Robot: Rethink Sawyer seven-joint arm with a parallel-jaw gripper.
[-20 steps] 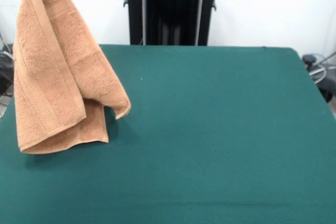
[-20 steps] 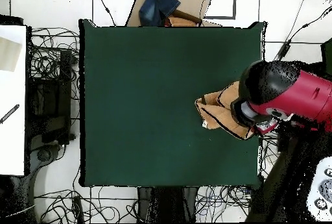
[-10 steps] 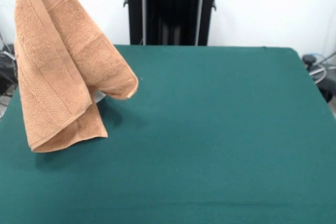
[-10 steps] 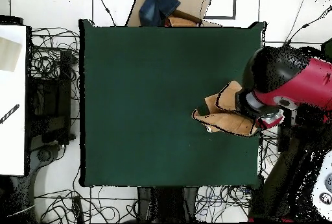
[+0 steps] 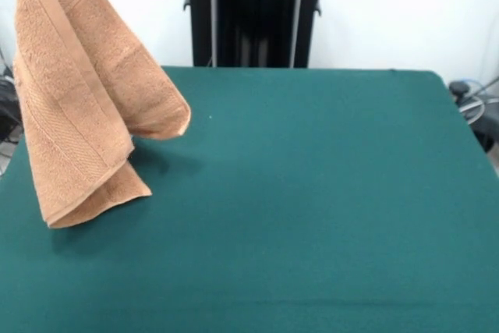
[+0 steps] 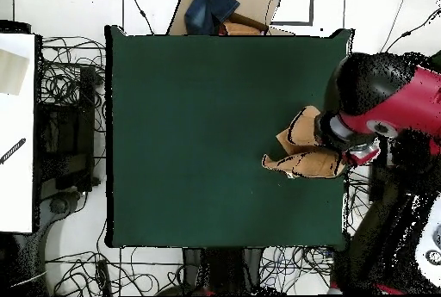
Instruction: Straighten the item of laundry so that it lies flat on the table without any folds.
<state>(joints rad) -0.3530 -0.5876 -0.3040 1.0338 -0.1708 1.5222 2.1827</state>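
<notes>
The orange-tan towel [image 5: 78,91] hangs doubled over from the top left corner of the front view, over the left part of the green table [image 5: 312,193]. One woven band runs down its length. Its lowest corner hangs just above or on the cloth; I cannot tell which. A free flap juts right. From overhead the towel [image 6: 306,151] is bunched near the table's [image 6: 198,121] right edge, under the red and black arm. My gripper [image 6: 343,143] is mostly hidden beneath the arm's head and holds the towel's top aloft. A small white tag shows at the towel's edge.
The black pedestal [image 5: 253,13] stands behind the table's far edge. A cardboard box with blue cloth [image 6: 226,9] sits past the table's top edge in the overhead view. Cables [image 6: 73,95] lie around the table, and a white surface [image 6: 15,130] is at far left.
The towel has been lifted a little higher and has shifted left in the front view. Its free flap swung up and right, then back left, still raised. The arm's head moved toward the overhead picture's top.
</notes>
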